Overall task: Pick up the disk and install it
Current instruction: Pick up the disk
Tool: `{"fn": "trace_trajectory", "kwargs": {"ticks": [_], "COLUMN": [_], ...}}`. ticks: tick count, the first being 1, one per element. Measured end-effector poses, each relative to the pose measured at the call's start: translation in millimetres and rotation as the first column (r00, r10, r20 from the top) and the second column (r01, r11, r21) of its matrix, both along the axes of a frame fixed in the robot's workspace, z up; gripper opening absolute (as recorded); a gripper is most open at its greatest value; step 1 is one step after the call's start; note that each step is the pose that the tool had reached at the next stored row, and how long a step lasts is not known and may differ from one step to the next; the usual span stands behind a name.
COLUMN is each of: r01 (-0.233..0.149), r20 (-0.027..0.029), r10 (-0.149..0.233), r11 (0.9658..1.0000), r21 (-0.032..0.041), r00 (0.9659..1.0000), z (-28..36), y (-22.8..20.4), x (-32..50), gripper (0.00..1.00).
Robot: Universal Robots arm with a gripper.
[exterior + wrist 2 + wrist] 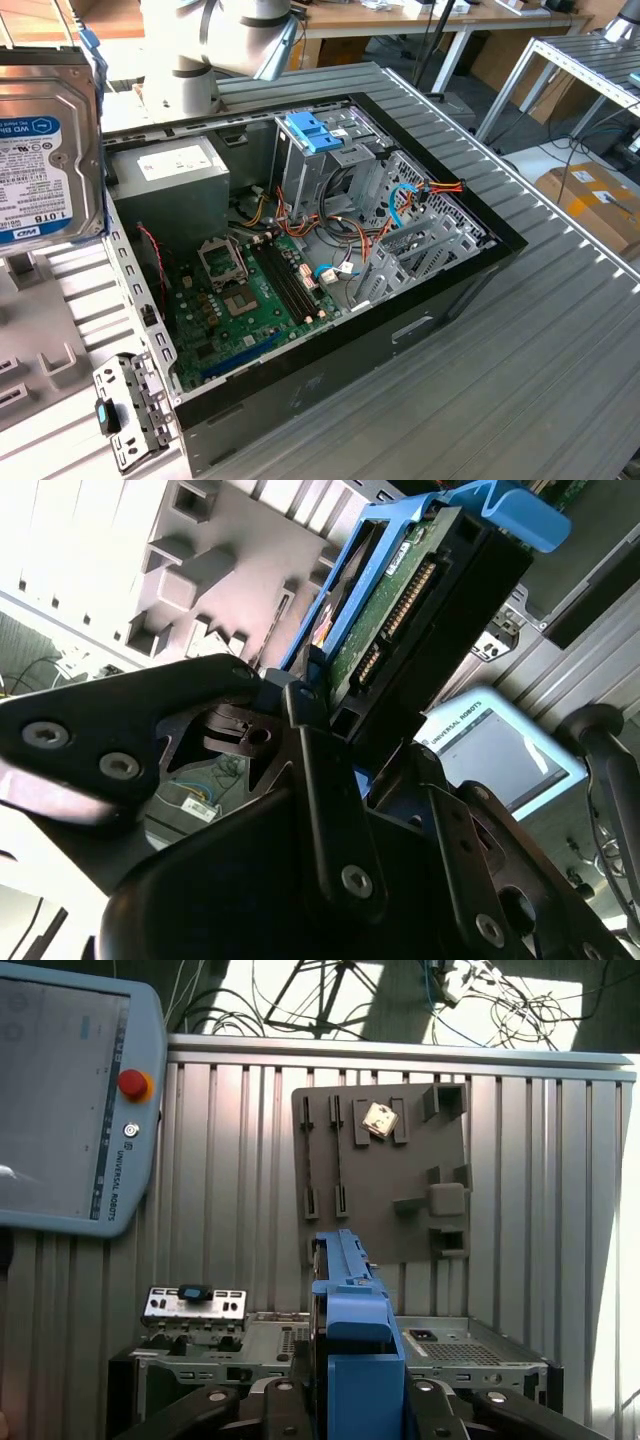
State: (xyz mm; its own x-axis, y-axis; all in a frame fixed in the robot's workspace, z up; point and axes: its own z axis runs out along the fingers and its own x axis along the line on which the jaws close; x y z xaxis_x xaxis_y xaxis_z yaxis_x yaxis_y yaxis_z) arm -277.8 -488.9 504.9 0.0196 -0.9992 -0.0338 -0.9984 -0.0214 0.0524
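Observation:
The disk hangs in the air at the exterior view's far left, above the table beside the open computer case, its labelled face showing and a blue rail along its side. In the second wrist view my gripper is shut on one end of the disk, with the black fingers pressed against its blue rails. The first wrist view looks along the disk's blue-railed edge, and the gripper clamps it from both sides. The case's drive cage carries a blue bracket.
Inside the case sit a grey power-supply box, a green motherboard and loose cables. A grey fixture plate and a small metal bracket lie on the ribbed table. A teach pendant rests nearby. The arm's base stands behind the case.

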Motion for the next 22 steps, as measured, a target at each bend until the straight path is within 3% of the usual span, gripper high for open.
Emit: {"fn": "trace_trajectory", "kwargs": {"ticks": [22], "r01": [0.0], "r20": [-0.0001], "r10": [0.0], "r11": [1.0], "r21": [-0.0001], "r00": [1.0], "z": [-1.4], "y": [-19.5], "x": [1.6], "gripper": [0.36]}}
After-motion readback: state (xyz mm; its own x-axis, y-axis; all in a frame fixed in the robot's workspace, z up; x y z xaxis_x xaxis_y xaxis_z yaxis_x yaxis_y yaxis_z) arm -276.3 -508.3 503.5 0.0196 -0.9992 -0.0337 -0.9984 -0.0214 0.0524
